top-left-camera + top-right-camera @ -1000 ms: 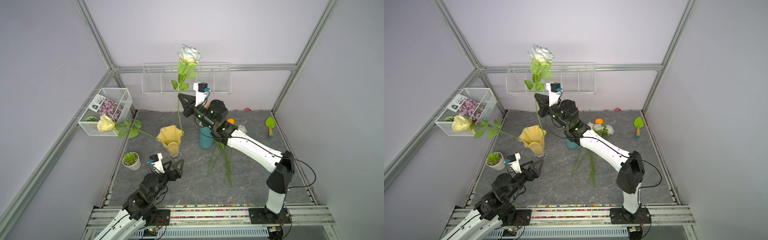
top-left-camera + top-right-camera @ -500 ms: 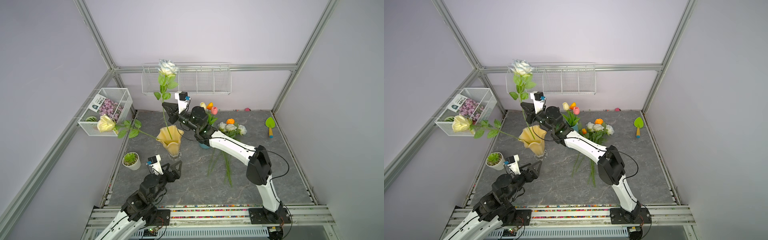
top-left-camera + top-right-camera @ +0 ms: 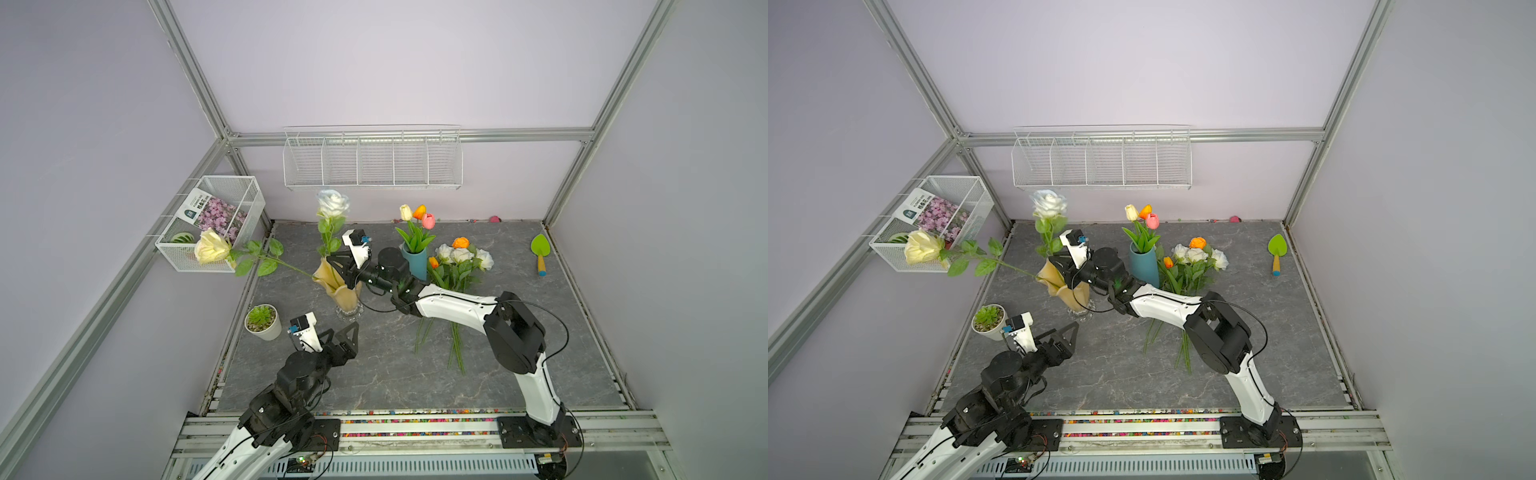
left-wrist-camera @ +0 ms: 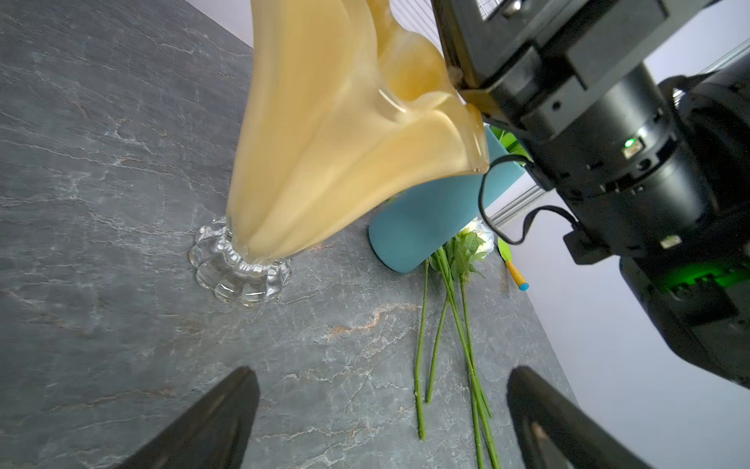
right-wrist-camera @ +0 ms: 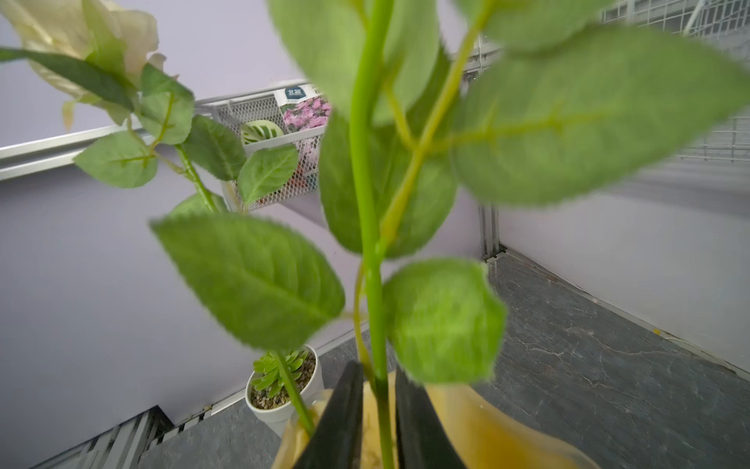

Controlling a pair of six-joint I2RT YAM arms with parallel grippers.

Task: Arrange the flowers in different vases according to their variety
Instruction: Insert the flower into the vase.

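Observation:
The amber vase (image 3: pixel 344 293) (image 3: pixel 1068 293) (image 4: pixel 345 142) stands left of centre with a cream-yellow rose (image 3: pixel 212 246) (image 3: pixel 922 247) leaning out to the left. A white-blue rose (image 3: pixel 332 203) (image 3: pixel 1049 203) stands upright in it. Its stem (image 5: pixel 367 203) runs between the fingers of my right gripper (image 3: pixel 338 266) (image 5: pixel 377 371), which hovers at the rim, open a little, a thin gap on each side. The teal vase (image 3: pixel 417 264) holds tulips (image 3: pixel 417 214). More roses (image 3: pixel 461 255) lie beside it. My left gripper (image 3: pixel 345 332) (image 4: pixel 381 377) is wide open and empty, in front of the amber vase.
A succulent in a white pot (image 3: pixel 262 322) sits at the left edge. A wire basket (image 3: pixel 245 195) with a flower packet hangs on the left wall, a wire shelf (image 3: pixel 372 158) on the back wall. A green trowel (image 3: pixel 540 253) lies at the far right.
My right arm has swung left and down, lowering the white-blue rose's stem into the amber vase, and its jaws have parted slightly. The left arm has barely moved.

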